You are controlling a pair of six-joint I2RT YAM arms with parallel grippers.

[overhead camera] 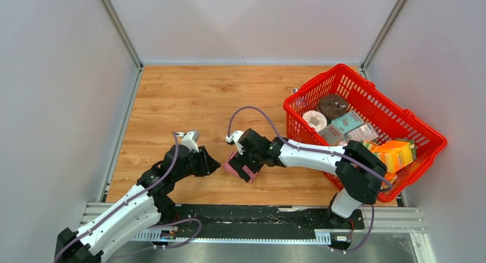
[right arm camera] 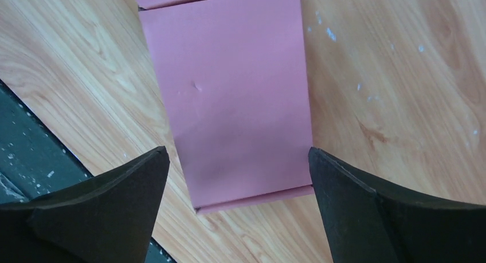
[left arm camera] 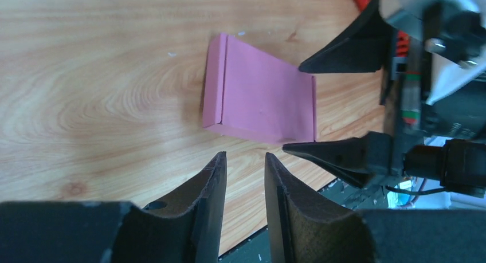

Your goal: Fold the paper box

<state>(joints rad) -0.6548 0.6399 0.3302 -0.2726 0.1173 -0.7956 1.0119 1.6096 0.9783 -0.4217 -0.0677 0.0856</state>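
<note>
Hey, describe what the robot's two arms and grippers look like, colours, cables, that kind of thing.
The left arm and right arm have white links and black joints. A purplish-grey cable trails along each, looping at the wrist. The left gripper and right gripper each have two black, tapering fingers.

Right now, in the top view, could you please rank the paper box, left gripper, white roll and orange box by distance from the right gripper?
1. paper box, under its open jaws.
2. left gripper, leftward.
3. white roll, in the red basket.
4. orange box, farther right inside it.
</note>
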